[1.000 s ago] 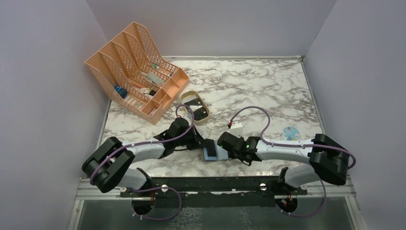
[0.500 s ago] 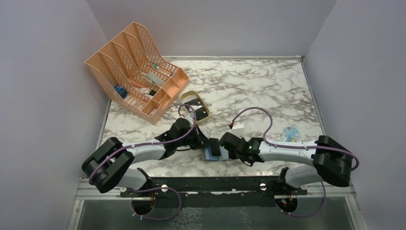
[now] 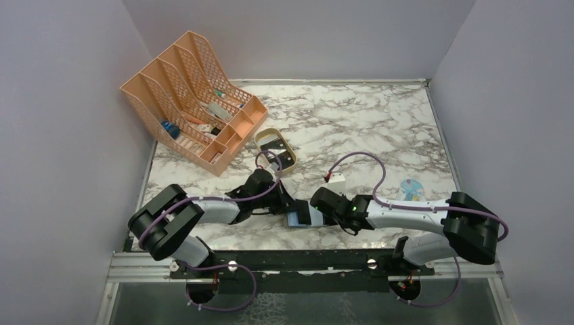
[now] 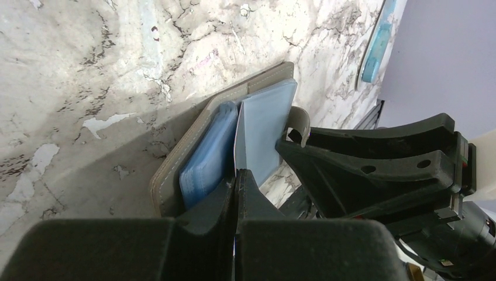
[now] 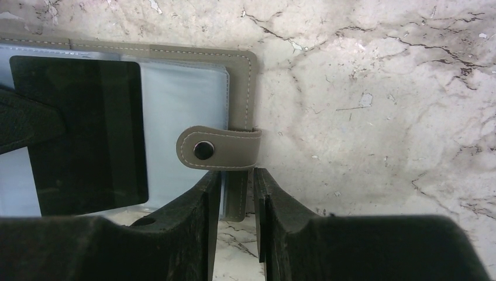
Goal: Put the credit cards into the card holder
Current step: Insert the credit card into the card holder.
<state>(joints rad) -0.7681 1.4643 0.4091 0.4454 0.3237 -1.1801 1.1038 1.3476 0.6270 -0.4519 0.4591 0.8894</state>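
Sliding the card home looks like the step in hand. On the left, the left claw (image 4: 236, 178) is clenched on the left end of a dark card (image 5: 82, 126), pinching it flat between its fingers. The card lies across the pale blue sleeves of the open wallet (image 5: 241, 88), with its free end pointing right toward the wallet's outer cover. Whether that end is already under a sleeve's lip I cannot tell; the glossy surface hides it.

To do this well, the card should stay low and level with the sleeve mouth and travel straight rightward, not at a slant. A tilted card would likely ride over the sleeve or bow in the middle. Short, gentle pushes seem wiser than one long shove, and the claw should let go only once most of the card is seated.

The wallet rests open on the marble bench (image 5: 380, 117) near its front edge, directly between the two claws. Its snap strap (image 5: 219, 149) folds inward over the right-hand sleeve.

On the right, the right claw (image 5: 237, 181) stands astride the wallet's right cover edge just below that strap, its fingers close together and apparently grasping the edge. That hold matters: it should stay firm so the wallet does not skid rightward under the push.
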